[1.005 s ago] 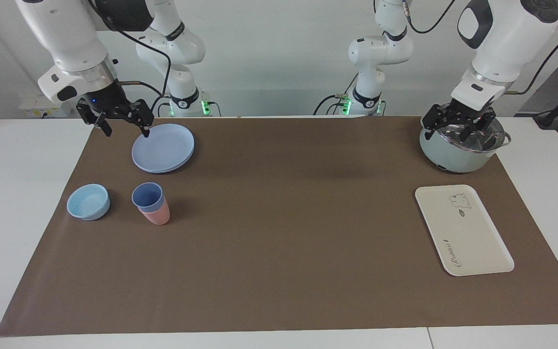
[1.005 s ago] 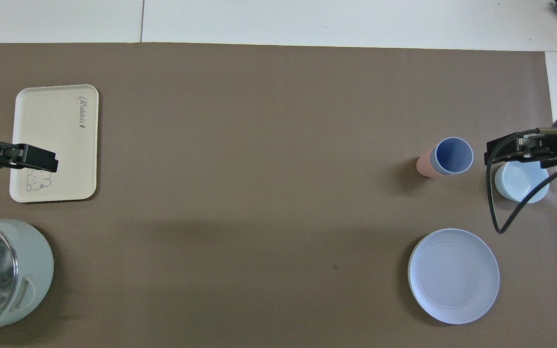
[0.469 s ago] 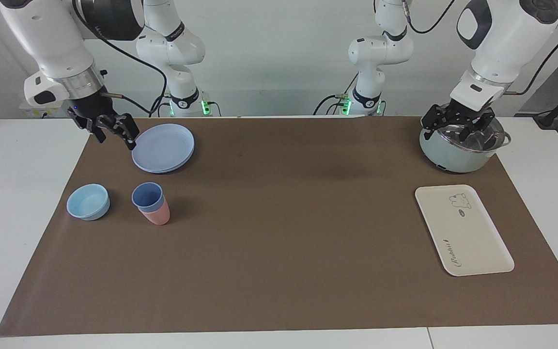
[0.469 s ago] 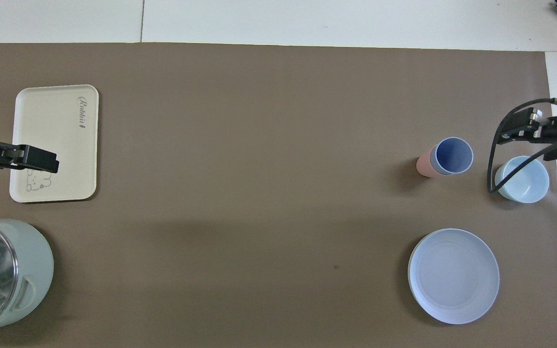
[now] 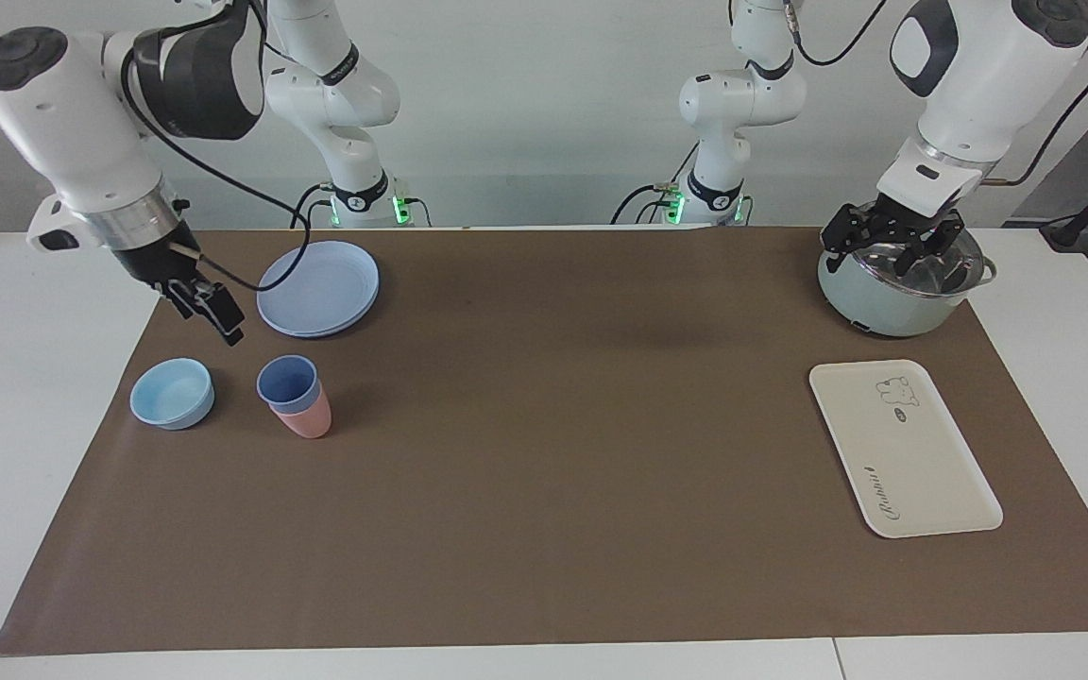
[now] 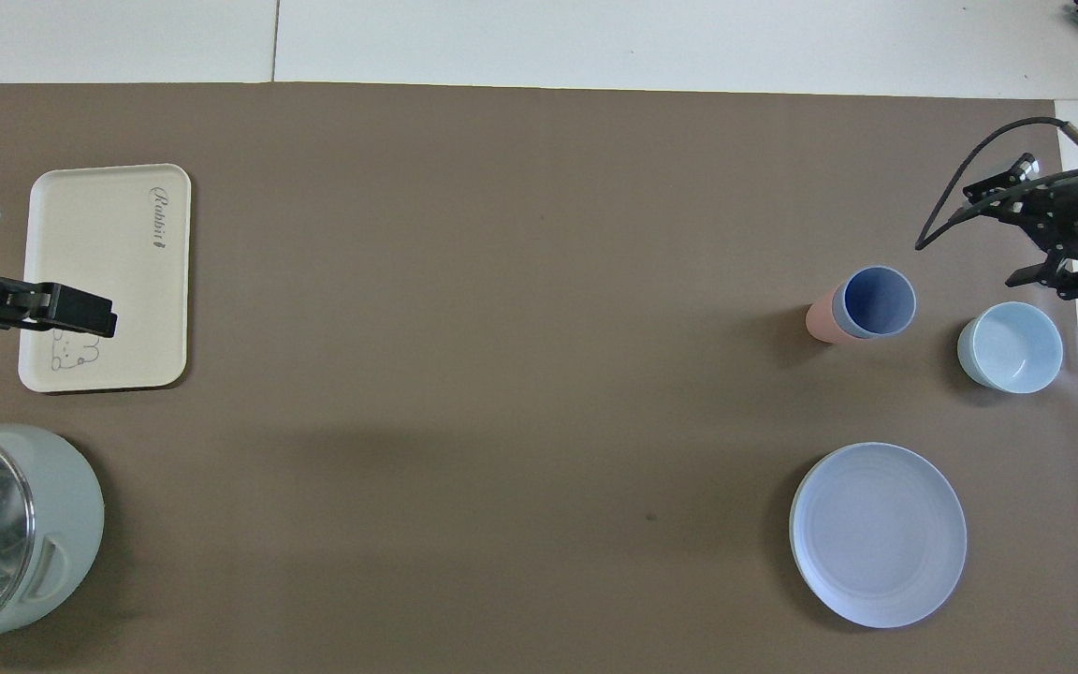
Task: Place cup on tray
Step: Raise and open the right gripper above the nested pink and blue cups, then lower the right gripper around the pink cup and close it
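The periwinkle-blue cup stands upright, nested inside a salmon-pink cup, on the brown mat at the right arm's end; it also shows in the overhead view. The cream tray with its bear drawing lies flat and bare at the left arm's end, also in the overhead view. My right gripper is open and empty, in the air over the mat near the bowl and the cup. My left gripper is open and empty, waiting near the tray.
A light-blue bowl sits beside the cups toward the mat's edge. A round blue plate lies nearer to the robots than the cups. A pale-green pot stands nearer to the robots than the tray.
My right gripper has moved farther from the plate, come lower and turned. The left arm, cup and tray have not moved.
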`<state>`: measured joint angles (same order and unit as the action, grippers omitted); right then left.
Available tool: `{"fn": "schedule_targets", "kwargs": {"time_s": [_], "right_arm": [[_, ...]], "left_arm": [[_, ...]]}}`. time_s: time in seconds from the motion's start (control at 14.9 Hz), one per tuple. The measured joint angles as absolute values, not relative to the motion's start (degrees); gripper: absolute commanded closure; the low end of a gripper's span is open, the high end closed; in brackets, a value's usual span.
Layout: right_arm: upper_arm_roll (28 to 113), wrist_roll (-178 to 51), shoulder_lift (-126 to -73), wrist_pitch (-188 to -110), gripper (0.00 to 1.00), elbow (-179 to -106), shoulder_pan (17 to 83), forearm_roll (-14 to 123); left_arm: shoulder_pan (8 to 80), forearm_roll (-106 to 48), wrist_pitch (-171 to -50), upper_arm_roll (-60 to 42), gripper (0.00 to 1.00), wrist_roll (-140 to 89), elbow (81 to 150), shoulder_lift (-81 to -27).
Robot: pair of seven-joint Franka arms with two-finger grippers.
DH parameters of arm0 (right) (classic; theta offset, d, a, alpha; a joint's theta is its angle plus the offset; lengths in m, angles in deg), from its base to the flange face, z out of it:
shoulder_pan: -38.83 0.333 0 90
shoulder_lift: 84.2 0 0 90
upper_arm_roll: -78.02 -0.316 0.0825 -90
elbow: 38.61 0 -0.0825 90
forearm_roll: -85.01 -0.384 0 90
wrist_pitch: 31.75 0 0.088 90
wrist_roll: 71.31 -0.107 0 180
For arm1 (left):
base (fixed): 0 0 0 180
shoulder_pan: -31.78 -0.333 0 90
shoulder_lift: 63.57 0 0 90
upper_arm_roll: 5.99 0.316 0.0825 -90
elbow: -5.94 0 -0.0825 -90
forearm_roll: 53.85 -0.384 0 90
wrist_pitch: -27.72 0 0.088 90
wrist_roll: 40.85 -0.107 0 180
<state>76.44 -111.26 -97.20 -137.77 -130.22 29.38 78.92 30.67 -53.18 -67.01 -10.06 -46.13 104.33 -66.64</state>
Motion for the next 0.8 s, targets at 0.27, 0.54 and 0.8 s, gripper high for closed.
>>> {"fn": "schedule_targets", "kwargs": {"time_s": [0.27, 0.54, 0.8], "right_arm": [[76.5, -117.8, -102.1, -139.4, 0.05, -130.1, 26.9, 72.4], [76.5, -120.9, -106.4, -139.8, 0.0, -130.1, 25.6, 69.4], [76.6, -121.3, -111.9, -139.3, 0.0, -130.3, 22.6, 63.8]], "left_arm": [[30.7, -53.2, -67.1, -10.1, 0.0, -46.1, 104.6, -66.8], [30.7, -53.2, -67.1, -10.1, 0.0, -46.1, 104.6, -66.8], [30.7, -53.2, -67.1, -10.1, 0.0, -46.1, 104.6, -66.9]]}}
